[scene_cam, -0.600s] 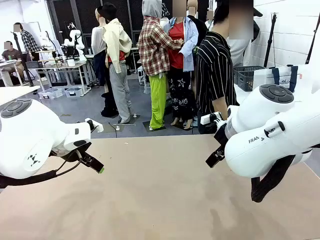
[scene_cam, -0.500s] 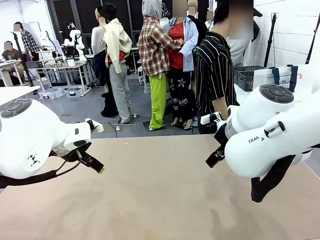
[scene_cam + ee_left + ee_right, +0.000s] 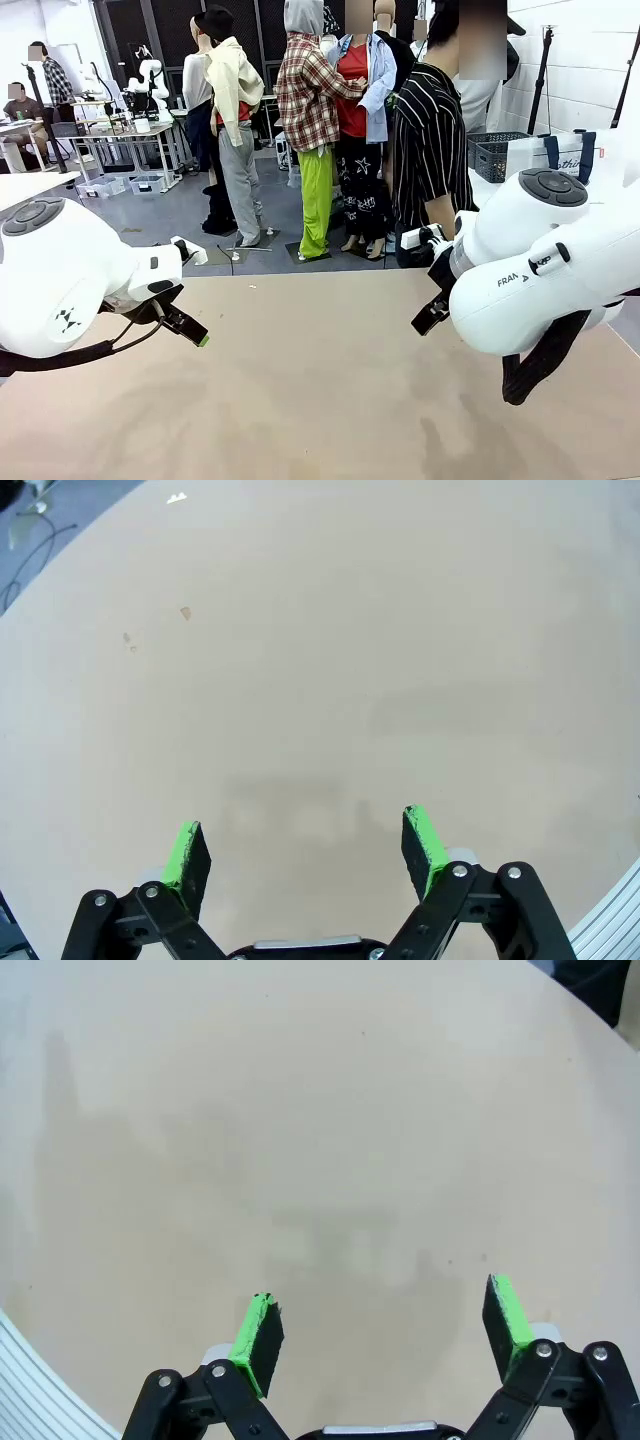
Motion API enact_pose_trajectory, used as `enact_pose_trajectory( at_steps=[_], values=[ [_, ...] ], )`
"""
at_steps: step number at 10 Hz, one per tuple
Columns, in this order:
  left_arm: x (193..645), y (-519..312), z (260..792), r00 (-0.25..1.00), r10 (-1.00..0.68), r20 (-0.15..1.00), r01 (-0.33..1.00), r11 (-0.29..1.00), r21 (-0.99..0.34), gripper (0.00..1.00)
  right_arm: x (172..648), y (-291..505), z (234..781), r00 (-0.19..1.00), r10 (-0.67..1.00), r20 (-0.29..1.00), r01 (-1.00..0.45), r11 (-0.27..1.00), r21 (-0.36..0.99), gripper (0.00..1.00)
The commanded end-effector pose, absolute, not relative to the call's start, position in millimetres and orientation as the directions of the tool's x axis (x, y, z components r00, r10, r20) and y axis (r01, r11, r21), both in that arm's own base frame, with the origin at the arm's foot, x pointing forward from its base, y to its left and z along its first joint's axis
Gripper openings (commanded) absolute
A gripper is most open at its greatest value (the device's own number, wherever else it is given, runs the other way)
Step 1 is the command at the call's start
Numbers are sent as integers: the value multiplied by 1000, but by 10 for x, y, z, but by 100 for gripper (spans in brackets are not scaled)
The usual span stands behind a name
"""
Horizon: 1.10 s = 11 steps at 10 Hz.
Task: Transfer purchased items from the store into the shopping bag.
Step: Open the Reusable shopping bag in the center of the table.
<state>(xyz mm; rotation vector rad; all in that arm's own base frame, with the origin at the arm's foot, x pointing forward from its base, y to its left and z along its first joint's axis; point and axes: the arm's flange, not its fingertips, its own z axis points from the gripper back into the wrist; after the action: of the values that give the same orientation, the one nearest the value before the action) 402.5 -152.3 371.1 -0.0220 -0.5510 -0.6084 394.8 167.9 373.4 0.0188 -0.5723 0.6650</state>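
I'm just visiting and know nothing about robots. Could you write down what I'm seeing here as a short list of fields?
Left gripper: open, holding nothing, over the table
Right gripper: open, holding nothing, over the table
Person: standing at the far side, striped shirt
Basket: dark grey, beyond the table, far right
Shopping bag: whitish, blue handles, beside the basket

White rounded arms (image 3: 545,265), dark lettering (image 3: 512,280); black cables (image 3: 545,358); black left gripper (image 3: 305,842), green pads (image 3: 186,850), silver screws (image 3: 151,891)
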Motion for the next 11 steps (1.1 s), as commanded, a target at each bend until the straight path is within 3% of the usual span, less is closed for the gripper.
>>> enact_pose_trajectory(
  at_steps=[1,6,9,11],
  values=[
    [4028,-1513,3711,683,-535,498,546,826,138,100,3949,1678,3733,640,577,508,-588,793,-161,100],
    [4025,-1523,3711,682,-537,497,548,825,139,100,3948,1679,3734,639,578,507,-588,793,-162,100],
    [3943,-969,4872,575,-393,718,340,912,228,100,3890,1369,4832,516,526,677,-399,846,-354,100],
    [3806,-287,5233,603,-285,745,191,958,213,100,3865,802,5331,499,405,767,-226,914,-335,100]
  ],
)
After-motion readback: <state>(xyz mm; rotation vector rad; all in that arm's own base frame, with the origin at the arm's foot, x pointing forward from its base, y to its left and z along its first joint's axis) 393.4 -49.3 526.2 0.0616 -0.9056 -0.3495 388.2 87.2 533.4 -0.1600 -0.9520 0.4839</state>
